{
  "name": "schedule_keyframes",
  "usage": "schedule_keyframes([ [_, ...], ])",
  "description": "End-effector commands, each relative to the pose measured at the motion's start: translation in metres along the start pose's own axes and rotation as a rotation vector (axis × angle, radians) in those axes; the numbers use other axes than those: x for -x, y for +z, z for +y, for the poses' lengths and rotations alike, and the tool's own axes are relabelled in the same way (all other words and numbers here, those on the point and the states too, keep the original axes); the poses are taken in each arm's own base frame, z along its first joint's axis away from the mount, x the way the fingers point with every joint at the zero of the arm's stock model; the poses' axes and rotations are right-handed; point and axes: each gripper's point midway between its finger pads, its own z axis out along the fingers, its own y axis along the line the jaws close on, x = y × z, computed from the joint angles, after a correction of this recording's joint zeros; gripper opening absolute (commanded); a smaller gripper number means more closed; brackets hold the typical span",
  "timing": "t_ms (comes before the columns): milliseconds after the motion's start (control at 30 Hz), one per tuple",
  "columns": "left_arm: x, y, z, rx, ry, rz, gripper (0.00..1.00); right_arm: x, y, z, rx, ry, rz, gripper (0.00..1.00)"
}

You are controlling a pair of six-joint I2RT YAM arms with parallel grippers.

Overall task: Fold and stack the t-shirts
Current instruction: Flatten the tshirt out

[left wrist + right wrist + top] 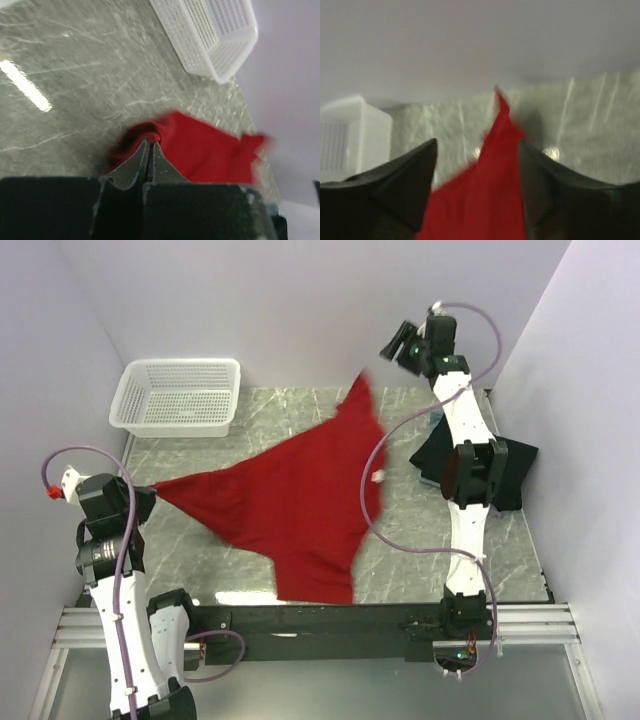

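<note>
The red t-shirt (290,500) hangs stretched over the marble table from my left gripper (150,492) up toward the far right. That gripper (150,142) is shut on a bunched corner of the red cloth (210,155). My right gripper (397,344) is high at the back, its jaws open. The shirt's far tip (364,382) is blurred just below and left of it, loose. In the right wrist view the red cloth (485,200) lies between and beyond the spread fingers of the gripper (477,142), touching neither. A black t-shirt (512,475) lies at the right, partly under the right arm.
A white mesh basket (180,363) stands at the back left corner, also seen in the left wrist view (235,60) and the right wrist view (350,130). Lilac walls close the table on three sides. The right arm's cable (385,455) loops over the shirt's right edge.
</note>
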Motion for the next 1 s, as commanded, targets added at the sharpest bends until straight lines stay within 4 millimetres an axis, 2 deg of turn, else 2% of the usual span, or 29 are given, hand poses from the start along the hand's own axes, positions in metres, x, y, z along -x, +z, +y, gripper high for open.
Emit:
schedule_keyframes([
  [0, -0.005, 0.002, -0.020, -0.124, 0.052, 0.030, 0.01, 0.023, -0.049, 0.047, 0.094, -0.065, -0.014, 0.77],
  [33, -0.013, 0.004, -0.017, -0.126, 0.057, 0.061, 0.01, 0.021, -0.064, 0.057, 0.107, -0.086, -0.006, 0.77],
  [67, -0.023, 0.008, -0.012, -0.121, 0.063, 0.103, 0.01, 0.011, -0.069, 0.057, 0.104, -0.098, 0.016, 0.77],
  [100, -0.028, 0.010, -0.011, -0.124, 0.062, 0.119, 0.01, -0.023, -0.068, 0.042, 0.077, -0.107, 0.095, 0.77],
  [133, -0.036, 0.013, -0.006, -0.122, 0.066, 0.143, 0.01, -0.024, -0.092, 0.063, 0.118, -0.127, 0.092, 0.78],
  [167, -0.040, 0.015, -0.005, -0.129, 0.070, 0.157, 0.01, -0.063, -0.095, 0.048, 0.093, -0.118, 0.181, 0.78],
  [200, -0.042, 0.016, -0.004, -0.133, 0.072, 0.166, 0.01, -0.066, -0.119, 0.061, 0.119, -0.149, 0.177, 0.77],
  [233, -0.047, 0.020, -0.002, -0.133, 0.070, 0.177, 0.01, -0.092, -0.128, 0.072, 0.146, -0.172, 0.230, 0.76],
  [267, -0.048, 0.022, -0.001, -0.132, 0.069, 0.183, 0.01, -0.138, -0.135, 0.060, 0.129, -0.200, 0.331, 0.75],
  [300, -0.050, 0.024, 0.000, -0.132, 0.067, 0.190, 0.01, -0.150, -0.154, 0.070, 0.153, -0.232, 0.348, 0.74],
  [333, -0.051, 0.026, -0.002, -0.138, 0.066, 0.193, 0.01, -0.183, -0.166, 0.084, 0.188, -0.270, 0.415, 0.73],
  [367, -0.051, 0.026, -0.001, -0.137, 0.063, 0.194, 0.01, -0.225, -0.178, 0.072, 0.176, -0.288, 0.519, 0.72],
  [400, -0.050, 0.026, -0.001, -0.136, 0.062, 0.189, 0.01, -0.242, -0.192, 0.077, 0.199, -0.303, 0.552, 0.68],
  [433, -0.049, 0.025, 0.000, -0.127, 0.064, 0.187, 0.01, -0.272, -0.207, 0.090, 0.241, -0.333, 0.615, 0.66],
  [467, -0.048, 0.025, 0.000, -0.119, 0.066, 0.185, 0.01, -0.303, -0.219, 0.078, 0.229, -0.332, 0.685, 0.65],
  [533, -0.046, 0.024, 0.002, -0.106, 0.074, 0.179, 0.00, -0.334, -0.241, 0.085, 0.268, -0.366, 0.736, 0.62],
  [567, -0.048, 0.025, 0.003, -0.100, 0.082, 0.188, 0.01, -0.367, -0.259, 0.087, 0.291, -0.401, 0.801, 0.61],
  [633, -0.051, 0.027, 0.007, -0.079, 0.088, 0.194, 0.01, -0.389, -0.275, 0.085, 0.289, -0.445, 0.820, 0.61],
  [667, -0.053, 0.028, 0.008, -0.073, 0.087, 0.202, 0.01, -0.408, -0.286, 0.078, 0.279, -0.459, 0.863, 0.60],
  [700, -0.054, 0.029, 0.010, -0.067, 0.091, 0.206, 0.01, -0.421, -0.297, 0.081, 0.283, -0.497, 0.877, 0.60],
  [767, -0.057, 0.030, 0.012, -0.058, 0.096, 0.215, 0.01, -0.442, -0.313, 0.073, 0.271, -0.513, 0.920, 0.59],
  [800, -0.057, 0.030, 0.012, -0.055, 0.102, 0.216, 0.01, -0.452, -0.325, 0.078, 0.299, -0.536, 0.936, 0.58],
  [867, -0.056, 0.028, 0.014, -0.041, 0.134, 0.207, 0.01, -0.465, -0.336, 0.079, 0.313, -0.541, 0.952, 0.58],
  [967, -0.057, 0.026, 0.017, -0.027, 0.170, 0.204, 0.01, -0.483, -0.356, 0.090, 0.357, -0.560, 0.975, 0.58],
])
